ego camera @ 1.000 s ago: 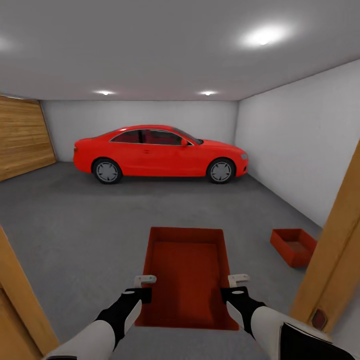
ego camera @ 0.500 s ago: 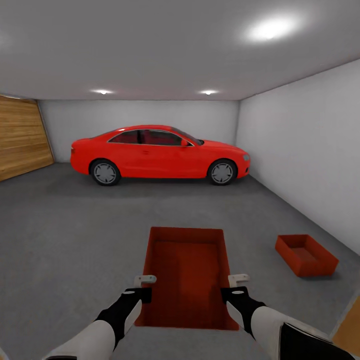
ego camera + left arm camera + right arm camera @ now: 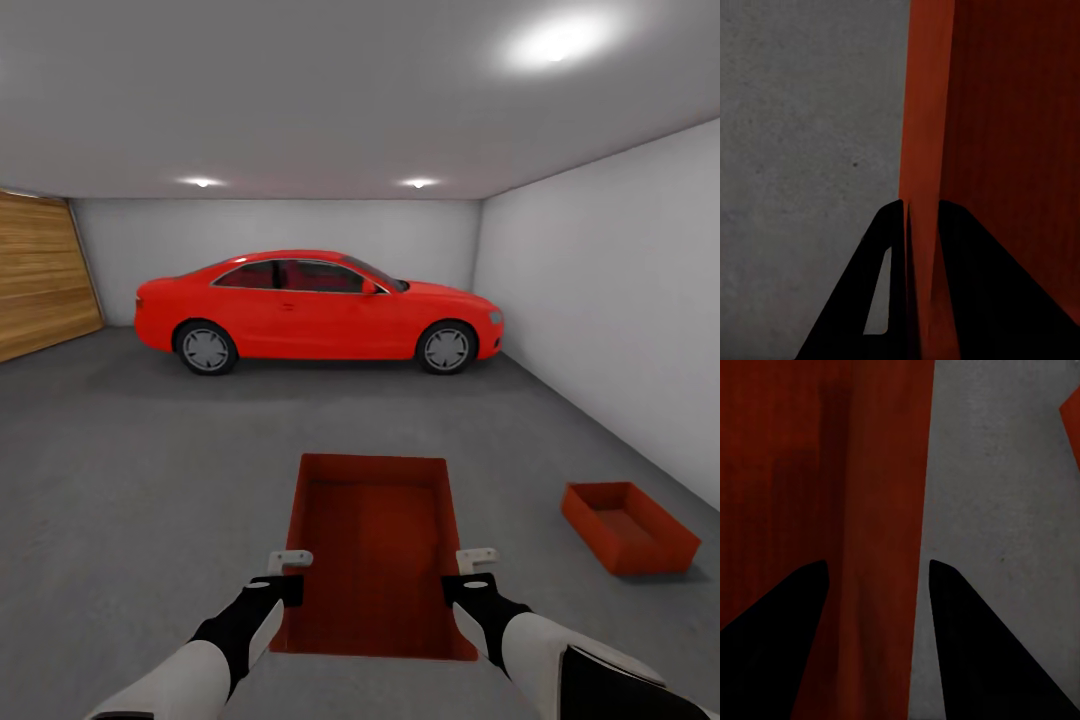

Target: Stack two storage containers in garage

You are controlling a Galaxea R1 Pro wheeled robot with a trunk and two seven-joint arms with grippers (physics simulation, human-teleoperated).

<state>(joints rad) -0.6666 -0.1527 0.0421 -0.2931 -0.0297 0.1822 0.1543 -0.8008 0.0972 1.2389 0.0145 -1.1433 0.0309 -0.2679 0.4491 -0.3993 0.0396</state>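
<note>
head view: garage, grey-white walls, flat pale ceiling with three round lights. held container point(image 3: 372, 555) sits low and centred between the two arms, orange-red, open top up, long axis running straight away from the robot toward the red car point(image 3: 318, 311). left gripper point(image 3: 287, 573) on its left long wall, right gripper point(image 3: 470, 568) on its right long wall, both near the end closest to the robot. container is raised off the floor point(image 3: 150, 470), which is dark grey mottled concrete. second container point(image 3: 629, 526) rests on that floor to the right, near the right wall point(image 3: 610, 300), open top up, long axis angled away and to the left. well apart from the held one. car parked side-on along the far wall, nose to the right. wooden plank garage door point(image 3: 42, 272) at left.

left wrist view: two dark fingers point(image 3: 889, 300) pinched on the thin orange wall edge of the held container point(image 3: 1005, 112); wall runs straight out along the fingers. claw closed on that wall. grey concrete beside it.

right wrist view: two dark fingers point(image 3: 967, 645) straddle the container's wall point(image 3: 889, 510), one over the red inside, one over the grey floor. visible gap either side of the wall, so cannot tell if the claw is clamped. a corner of the second container point(image 3: 1071, 412) shows at the frame edge.
</note>
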